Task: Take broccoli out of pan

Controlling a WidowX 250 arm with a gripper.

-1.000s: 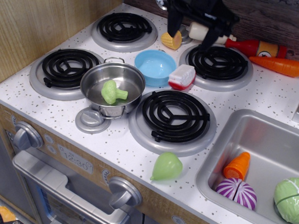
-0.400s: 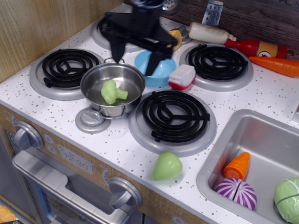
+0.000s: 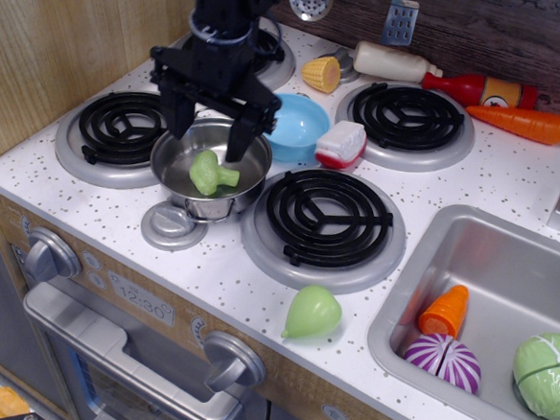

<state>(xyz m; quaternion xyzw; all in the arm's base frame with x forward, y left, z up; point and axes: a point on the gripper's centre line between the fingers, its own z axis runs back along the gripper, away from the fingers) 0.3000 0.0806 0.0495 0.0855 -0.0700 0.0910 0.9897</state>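
Note:
The light-green broccoli (image 3: pixel 211 173) lies inside the shiny steel pan (image 3: pixel 187 186), which stands on the toy stove between the front burners. My black gripper (image 3: pixel 208 138) hangs open just above the pan's back rim. One finger is over the left rim and the other finger (image 3: pixel 239 140) is over the right part of the bowl. The broccoli sits just below and in front of the gap, and nothing is held.
A grey lid (image 3: pixel 173 226) lies in front of the pan. A light blue bowl (image 3: pixel 300 125), a red-white toy (image 3: pixel 341 143) and a yellow piece (image 3: pixel 321 74) are behind. A pale-green teardrop vegetable (image 3: pixel 312 312) sits at the front. The sink (image 3: pixel 430 269) holds a cabbage (image 3: pixel 547 375).
The gripper has moved from the back right across the stove to the left and down, and now hovers over the pan. The broccoli and pan have not moved.

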